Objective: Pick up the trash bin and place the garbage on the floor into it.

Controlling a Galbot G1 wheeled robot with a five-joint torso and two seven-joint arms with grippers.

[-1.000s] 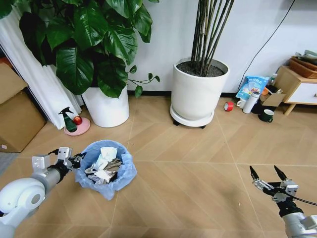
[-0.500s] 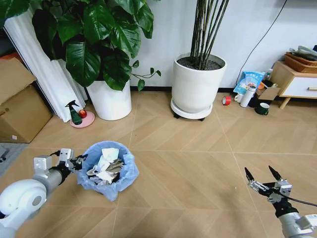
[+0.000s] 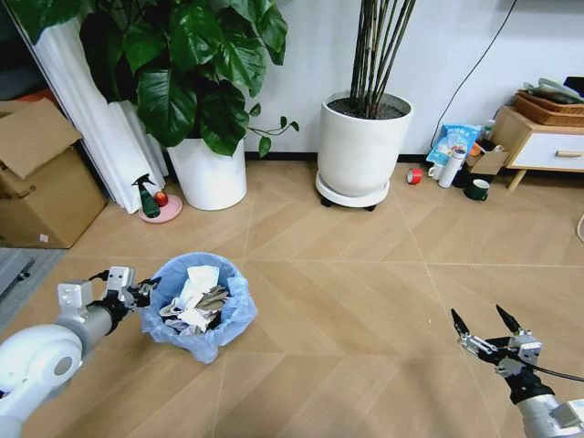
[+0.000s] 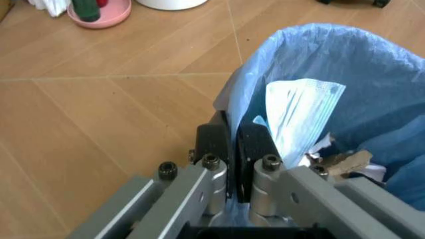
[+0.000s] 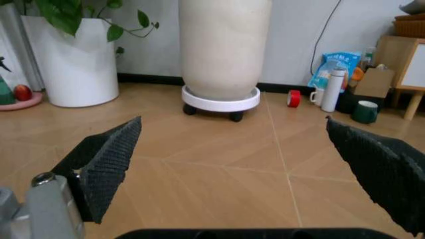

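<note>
Pinching the blue-bag rim of one small round black trash bin, the left gripper holds tight; the right gripper, well apart from the bin, has fingers spread. Two big white plant pots stand behind the bin.

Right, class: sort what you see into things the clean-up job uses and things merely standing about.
Job: round black trash bin with light-blue bag, pinched at the rim by left gripper; crumpled white garbage inside; open right gripper.

Bystanders: white plant pot, green spray bottle, cardboard box.

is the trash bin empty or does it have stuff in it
Not empty: the trash bin holds white paper and wrappers.
</note>
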